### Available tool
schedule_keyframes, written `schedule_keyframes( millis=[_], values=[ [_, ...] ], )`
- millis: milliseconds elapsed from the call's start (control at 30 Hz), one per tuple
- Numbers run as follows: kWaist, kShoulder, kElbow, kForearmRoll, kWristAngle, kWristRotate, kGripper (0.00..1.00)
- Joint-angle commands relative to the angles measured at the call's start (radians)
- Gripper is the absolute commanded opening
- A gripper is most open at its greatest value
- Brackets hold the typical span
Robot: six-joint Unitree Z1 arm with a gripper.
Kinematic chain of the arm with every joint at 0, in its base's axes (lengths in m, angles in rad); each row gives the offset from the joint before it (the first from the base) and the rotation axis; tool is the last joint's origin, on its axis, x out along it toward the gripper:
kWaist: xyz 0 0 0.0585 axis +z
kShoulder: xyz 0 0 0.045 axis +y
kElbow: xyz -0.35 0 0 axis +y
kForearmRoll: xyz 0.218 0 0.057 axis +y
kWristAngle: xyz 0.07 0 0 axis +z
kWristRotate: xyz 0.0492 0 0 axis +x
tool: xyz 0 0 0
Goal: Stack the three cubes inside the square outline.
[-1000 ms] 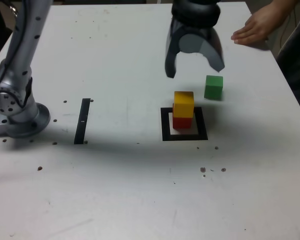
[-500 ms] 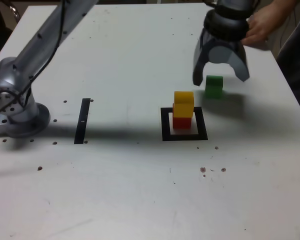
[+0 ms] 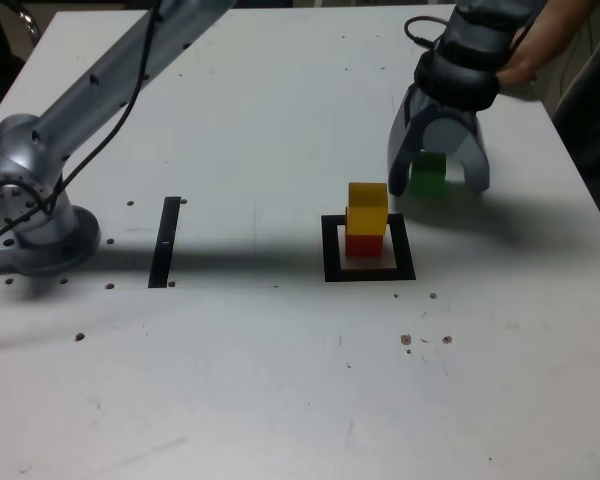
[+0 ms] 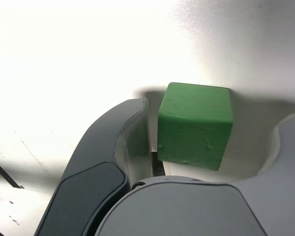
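Observation:
The green cube (image 3: 428, 172) rests on the white table to the exterior view's right of the stack, outside the square outline (image 3: 331, 250). My gripper (image 3: 436, 188) has come down over it, one finger on each side, open. The wrist view has the green cube (image 4: 195, 125) between the fingers of the gripper (image 4: 216, 115): one finger sits close beside one face, the other stands clearly apart. Inside the outline the yellow cube (image 3: 367, 208) sits on the red cube (image 3: 364, 244).
A person's hand (image 3: 528, 62) lies on the table's far right corner, just behind my arm. A thin black strip (image 3: 166, 240) lies at the exterior view's left, near the arm's base (image 3: 32, 225). Small dark specks dot the tabletop.
My gripper moved to the exterior view's right and down, from above the stack to astride the green cube. Its fingers have drawn somewhat closer together. The cubes have not moved.

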Motion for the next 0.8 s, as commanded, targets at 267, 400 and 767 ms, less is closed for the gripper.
schedule_keyframes(
  millis=[267,400,767],
  values=[
    [0.003,0.003,-0.005,0.007,0.012,-0.003,0.21],
    [0.003,0.002,-0.005,0.007,0.011,-0.003,0.21],
    [0.001,-0.010,-0.003,0.007,0.013,-0.003,0.21]
  ],
)
